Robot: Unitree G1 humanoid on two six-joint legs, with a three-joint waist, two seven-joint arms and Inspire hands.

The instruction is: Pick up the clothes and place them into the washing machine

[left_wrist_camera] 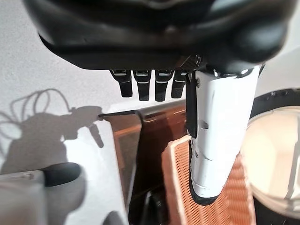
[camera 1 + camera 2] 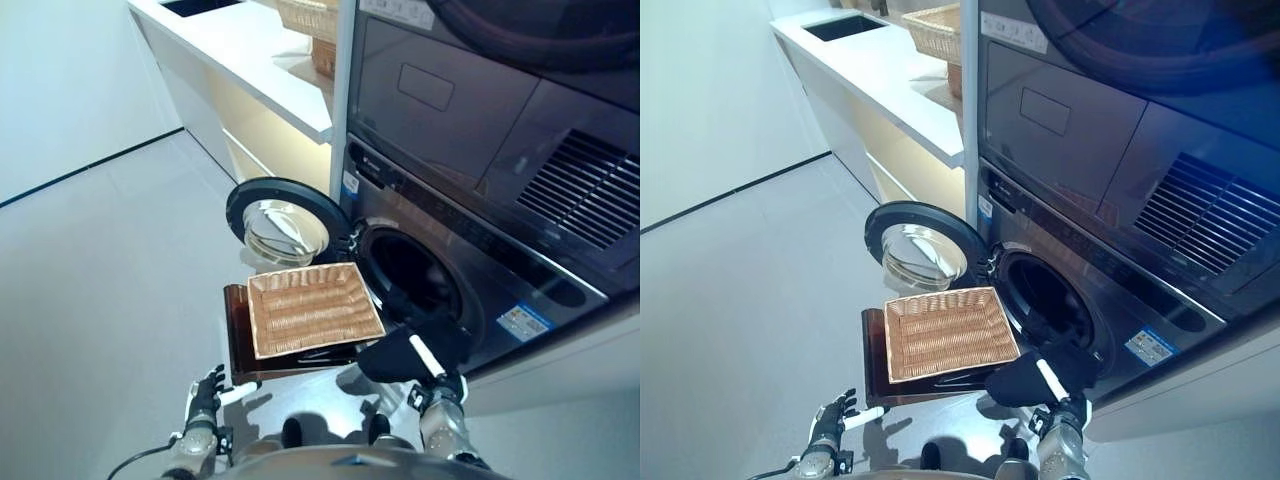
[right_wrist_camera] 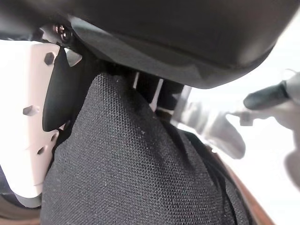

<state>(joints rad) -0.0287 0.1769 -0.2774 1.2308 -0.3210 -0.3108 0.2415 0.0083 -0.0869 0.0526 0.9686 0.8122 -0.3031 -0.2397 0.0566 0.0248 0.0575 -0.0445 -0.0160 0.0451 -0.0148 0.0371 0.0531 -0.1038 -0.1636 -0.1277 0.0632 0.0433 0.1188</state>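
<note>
Right robot hand (image 2: 432, 372) grips the black garment (image 2: 400, 355) just outside the washing machine's open drum (image 2: 412, 272), positioned for loading; left robot hand (image 2: 205, 395) hangs relaxed, empty, beside the emptied wicker basket (image 2: 312, 308).

No legible text anywhere. Washing machine (image 2: 470, 270) carries a blue-and-white sticker (image 2: 523, 322) on its lower front panel and a smaller sticker (image 2: 350, 183) near the door hinge; print on both too small to read. Upper appliance (image 2: 1120, 110) has a pale label (image 2: 1012, 32), unreadable.
</note>
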